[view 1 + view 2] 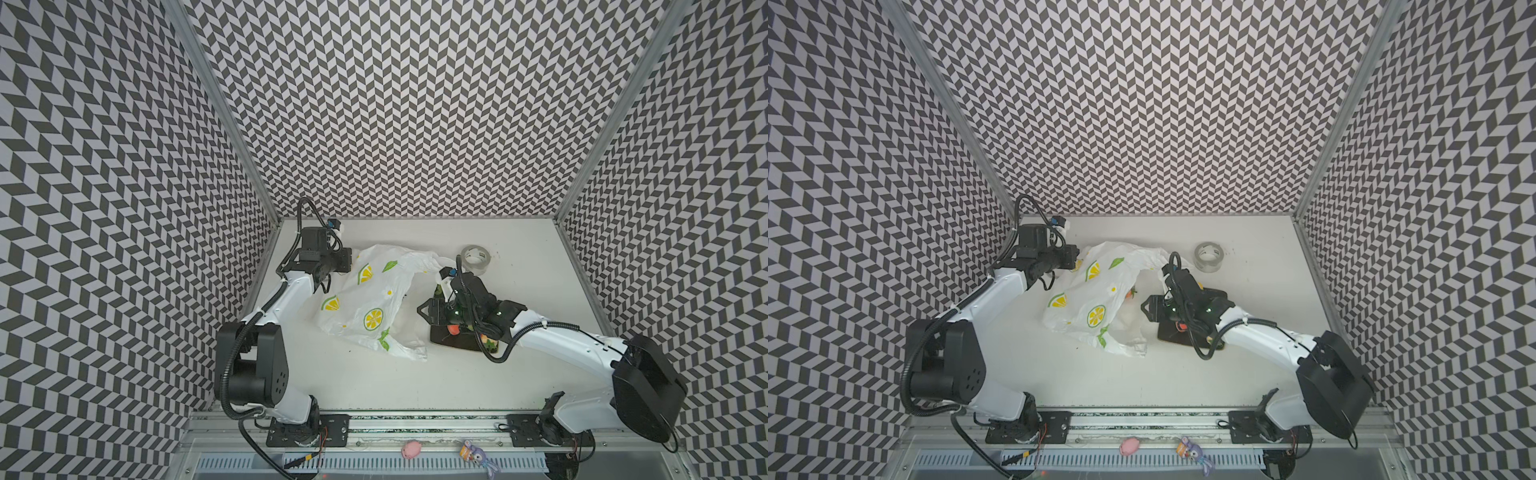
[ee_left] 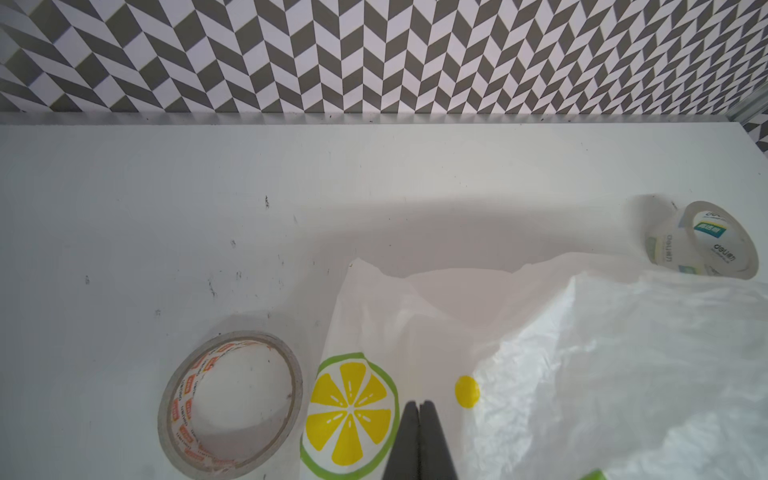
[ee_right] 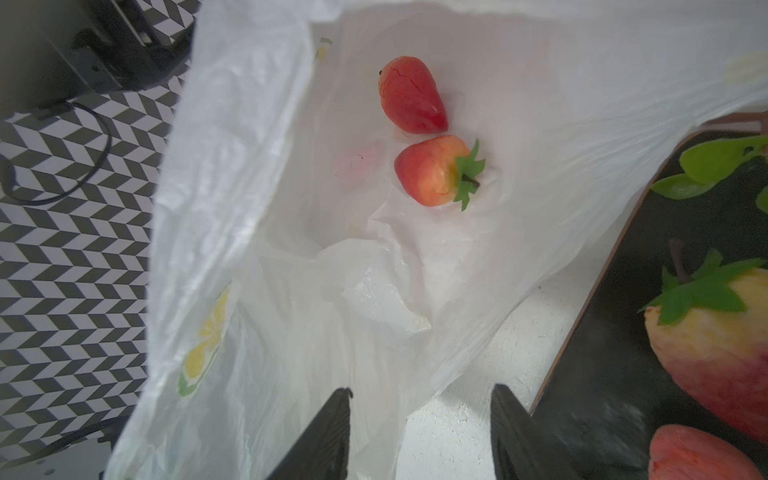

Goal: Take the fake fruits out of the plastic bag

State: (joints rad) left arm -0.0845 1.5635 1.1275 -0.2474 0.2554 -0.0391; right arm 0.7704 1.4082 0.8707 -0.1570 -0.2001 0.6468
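The plastic bag (image 1: 365,303) (image 1: 1088,299) lies crumpled mid-table, its mouth facing right. Inside it two red fake fruits show in the right wrist view: a strawberry (image 3: 411,95) and one with a green top (image 3: 436,170). More fake fruits rest on the dark tray (image 3: 623,374): a pink-yellow one (image 3: 715,340), a red one (image 3: 698,455) and green leaves (image 3: 719,158). My right gripper (image 3: 422,395) (image 1: 428,309) is open at the bag's mouth, holding nothing. My left gripper (image 2: 419,405) is shut on nothing, over the bag's far left part.
A clear tape roll (image 1: 476,259) (image 2: 702,239) stands at the back, right of the bag. A second tape roll (image 2: 183,386) lies beside the bag near my left gripper. The dark tray (image 1: 444,343) sits under my right wrist. Patterned walls enclose three sides.
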